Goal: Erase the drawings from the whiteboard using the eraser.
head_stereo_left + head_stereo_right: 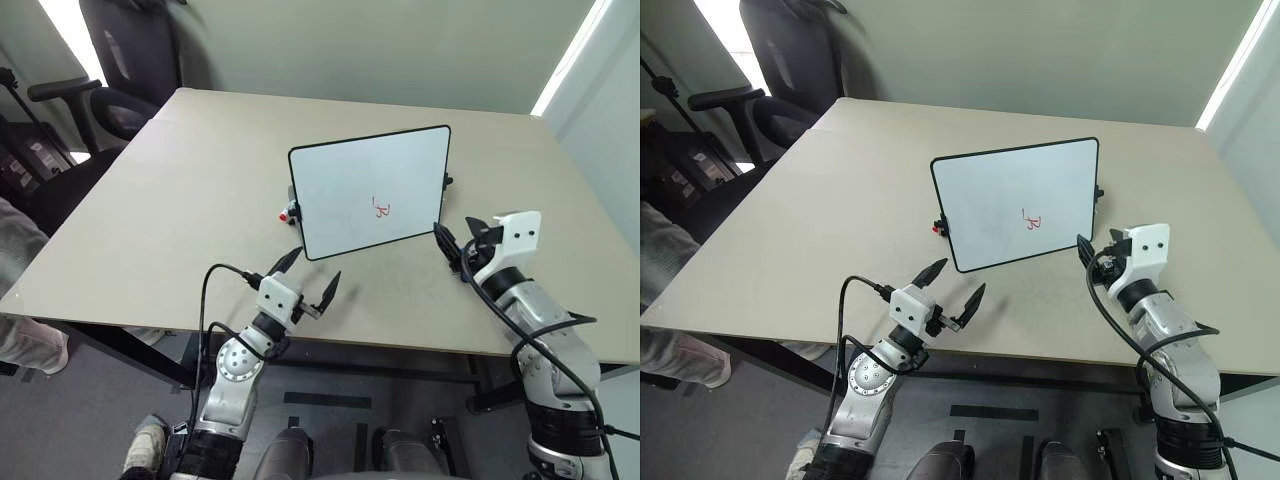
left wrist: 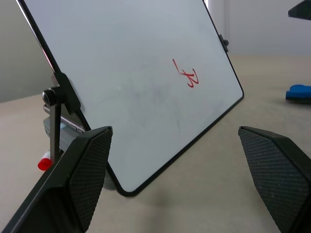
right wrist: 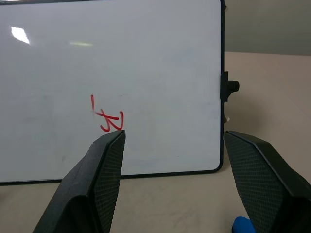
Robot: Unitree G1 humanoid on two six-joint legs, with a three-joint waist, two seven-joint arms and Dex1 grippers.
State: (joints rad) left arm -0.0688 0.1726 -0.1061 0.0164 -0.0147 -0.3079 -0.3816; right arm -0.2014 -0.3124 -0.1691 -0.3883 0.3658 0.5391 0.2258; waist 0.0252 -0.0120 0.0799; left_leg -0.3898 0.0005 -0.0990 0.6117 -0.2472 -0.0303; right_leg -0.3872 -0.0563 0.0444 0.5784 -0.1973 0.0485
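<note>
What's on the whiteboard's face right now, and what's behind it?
The whiteboard carries a small red scribble, low and right of centre, unerased; the rest of its face is bare. Behind it, a red-capped marker shows at its left edge. The tabletop directly behind is covered by the board.

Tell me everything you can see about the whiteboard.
The whiteboard is a white rectangle with a thin black frame and rounded corners, propped upright, leaning slightly back, on the tan table. Small black knobs sit on its side edges. A small red scribble marks its lower right area. Neither gripper touches it.
</note>
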